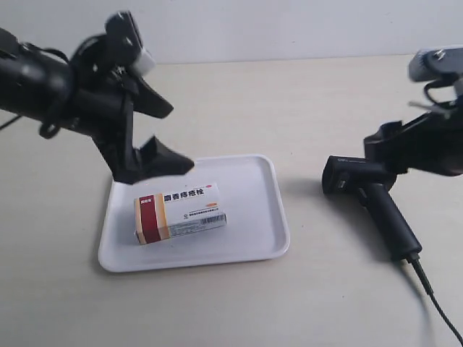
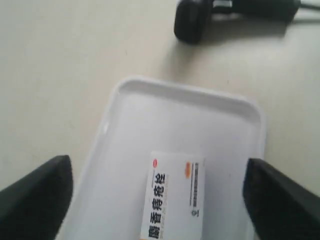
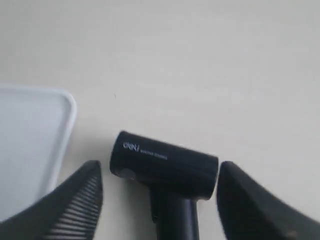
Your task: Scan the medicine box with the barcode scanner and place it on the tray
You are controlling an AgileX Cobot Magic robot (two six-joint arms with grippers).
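Note:
The medicine box (image 1: 181,212) lies flat on the white tray (image 1: 255,249), its red band toward the tray's left end. My left gripper (image 1: 177,137) is open well above the table and touches nothing. In the left wrist view the box (image 2: 175,197) sits on the tray (image 2: 175,110) between the wide-apart fingers of that gripper (image 2: 156,167). The black barcode scanner (image 1: 369,194) lies on the table to the right of the tray. My right gripper (image 3: 160,167) is open, with its fingers well above the scanner.
The scanner's black cable (image 1: 434,296) trails toward the front right corner of the beige table (image 1: 289,101). A corner of the tray (image 3: 50,115) shows in the right wrist view, close to the scanner. The scanner head (image 2: 192,22) appears beyond the tray in the left wrist view.

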